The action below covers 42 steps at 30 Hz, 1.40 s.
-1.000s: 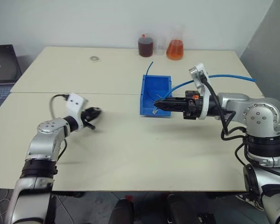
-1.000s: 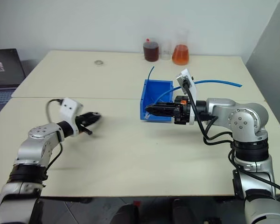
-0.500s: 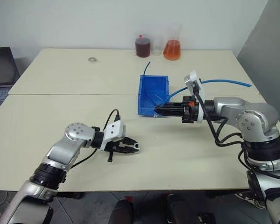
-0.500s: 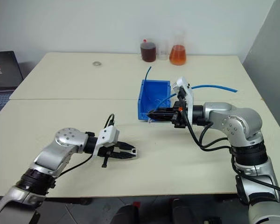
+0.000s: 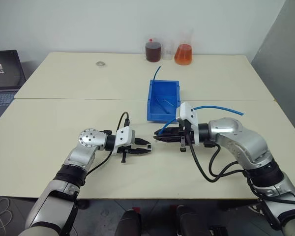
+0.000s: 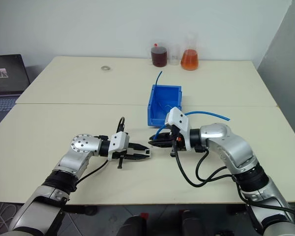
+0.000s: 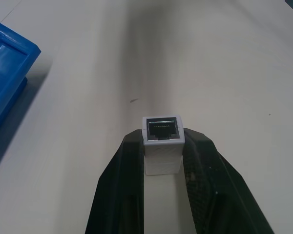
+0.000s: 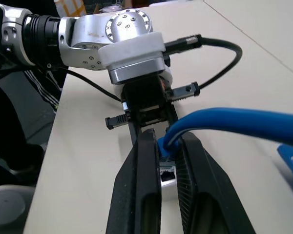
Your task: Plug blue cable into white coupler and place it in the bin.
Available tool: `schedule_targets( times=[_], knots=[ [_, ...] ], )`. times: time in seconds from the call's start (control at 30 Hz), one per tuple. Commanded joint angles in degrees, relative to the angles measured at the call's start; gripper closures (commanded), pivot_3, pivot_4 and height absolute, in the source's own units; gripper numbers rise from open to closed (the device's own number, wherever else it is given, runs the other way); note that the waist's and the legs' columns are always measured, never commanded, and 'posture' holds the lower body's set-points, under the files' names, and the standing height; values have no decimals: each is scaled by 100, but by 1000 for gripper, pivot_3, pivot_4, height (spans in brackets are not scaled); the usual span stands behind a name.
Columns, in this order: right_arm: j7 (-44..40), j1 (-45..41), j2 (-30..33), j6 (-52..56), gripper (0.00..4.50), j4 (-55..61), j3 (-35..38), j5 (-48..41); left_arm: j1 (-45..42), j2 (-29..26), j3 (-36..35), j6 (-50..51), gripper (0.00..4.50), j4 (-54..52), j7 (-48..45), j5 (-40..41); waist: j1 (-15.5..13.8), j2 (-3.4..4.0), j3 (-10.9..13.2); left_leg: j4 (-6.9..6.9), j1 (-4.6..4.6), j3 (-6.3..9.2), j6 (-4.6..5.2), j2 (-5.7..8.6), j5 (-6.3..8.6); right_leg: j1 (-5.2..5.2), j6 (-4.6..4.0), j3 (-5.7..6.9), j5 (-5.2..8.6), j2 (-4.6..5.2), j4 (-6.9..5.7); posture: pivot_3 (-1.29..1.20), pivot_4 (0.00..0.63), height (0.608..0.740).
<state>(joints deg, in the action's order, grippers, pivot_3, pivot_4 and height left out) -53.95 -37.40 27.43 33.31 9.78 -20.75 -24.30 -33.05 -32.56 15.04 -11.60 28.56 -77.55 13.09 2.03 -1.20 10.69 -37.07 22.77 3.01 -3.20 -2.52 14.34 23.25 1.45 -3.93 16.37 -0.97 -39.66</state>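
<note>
My left gripper [image 5: 146,146] is shut on the white coupler [image 7: 162,130], whose open socket faces up toward the wrist camera. Directly opposite, a small gap away, my right gripper [image 5: 159,138] is shut on the end of the blue cable [image 5: 216,106]. The cable arcs back over the right arm toward the table's right side. In the right wrist view the blue cable [image 8: 234,122] bends in between the fingers [image 8: 145,161], and a clear plug [image 8: 168,171] shows there. The two grippers point at each other just in front of the bin [image 5: 152,103], which stands at the table's middle.
A short dark-blue cable stub [image 5: 157,72] sticks up from the bin's back edge. Two flasks, one dark [image 5: 153,50] and one orange [image 5: 184,53], stand at the table's far edge. A small ring [image 5: 100,63] lies at the far left, and a laptop [image 5: 2,73] sits beyond the left edge.
My left arm swung in from the left to the table's middle. My right gripper came down and left from the bin's front with the cable, so the two tips now nearly meet.
</note>
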Motion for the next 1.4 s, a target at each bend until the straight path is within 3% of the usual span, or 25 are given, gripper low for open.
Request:
schedule_targets(
  times=[0.03,0.2,0.57,1.4],
  knots=[
    [-191,-231,-192,-410,4362,-183,-69,252,199,-172,88,860,3729,-483,-478,118,6,0,0,0,2,1,0,0,0,1,-3,1,-1,-1,0,0,150,740],
    [-340,-312,-344,-536,4362,-447,-82,380,297,-278,24,1327,3729,-860,-595,191,12,0,0,7,5,5,-1,-1,1,5,-14,5,-3,1,0,0,150,740],
    [-575,-243,-637,-855,4362,-791,-271,725,309,-267,-30,1151,3729,-756,-425,-41,14,0,0,8,4,10,-1,-2,1,5,-19,12,0,1,-3,0,150,740],
    [-971,-140,-584,-1182,4362,-1123,-672,1486,439,-268,-52,1310,3729,-1028,-304,-22,20,0,0,6,1,10,-1,-1,1,5,-19,12,1,1,-13,0,150,740]
  ],
)
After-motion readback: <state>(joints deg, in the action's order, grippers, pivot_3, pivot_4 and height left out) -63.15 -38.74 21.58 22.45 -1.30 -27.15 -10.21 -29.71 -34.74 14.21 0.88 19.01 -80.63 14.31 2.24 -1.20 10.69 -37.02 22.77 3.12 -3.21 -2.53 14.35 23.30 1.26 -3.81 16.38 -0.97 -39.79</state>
